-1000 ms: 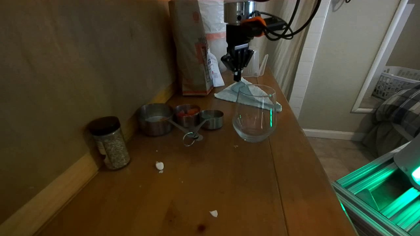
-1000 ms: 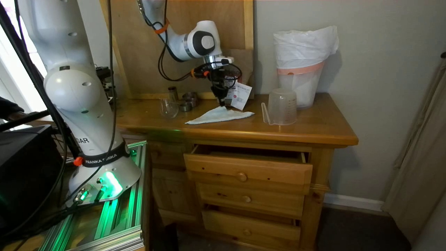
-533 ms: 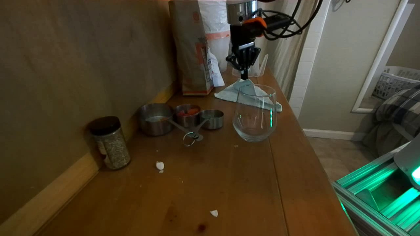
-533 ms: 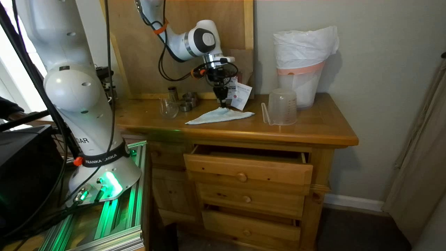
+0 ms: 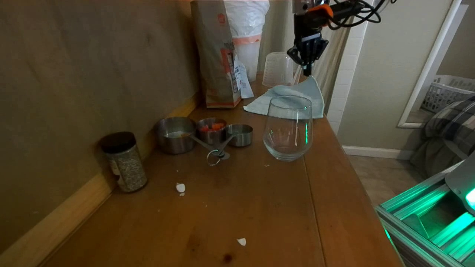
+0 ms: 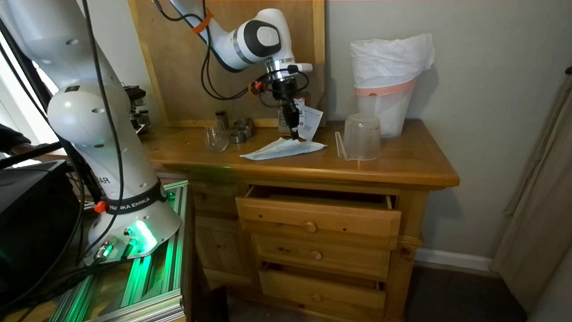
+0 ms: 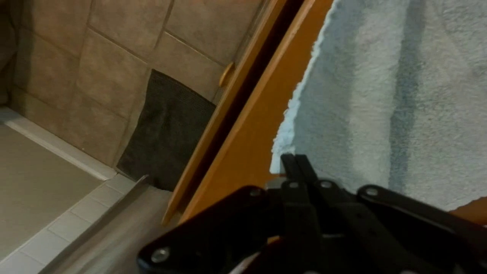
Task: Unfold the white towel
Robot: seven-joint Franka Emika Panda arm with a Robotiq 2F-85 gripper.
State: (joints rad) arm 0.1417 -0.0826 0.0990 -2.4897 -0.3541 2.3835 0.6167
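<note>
The white towel [image 5: 311, 88] lies on the wooden table behind the clear round drinking glass, partly seen through it. It also shows in an exterior view [image 6: 279, 150] and fills the right of the wrist view [image 7: 380, 106]. My gripper [image 5: 307, 73] is shut on a corner of the towel and holds it up over the table's front edge side; the rest slopes down to the table. In an exterior view the gripper [image 6: 294, 135] stands at the towel's raised corner. In the wrist view the fingertips [image 7: 295, 156] are together at the towel's edge.
A clear measuring jug [image 5: 276, 68] stands behind the towel, beside a tall paper bag [image 5: 217, 63]. Metal measuring cups [image 5: 176, 139] and a spice jar [image 5: 128, 167] stand along the wall. The top drawer [image 6: 317, 219] is partly open.
My gripper has moved towards the table's front edge and up, pulling the towel's corner with it. The top layer has lifted off the lower one, and more of the towel's face shows.
</note>
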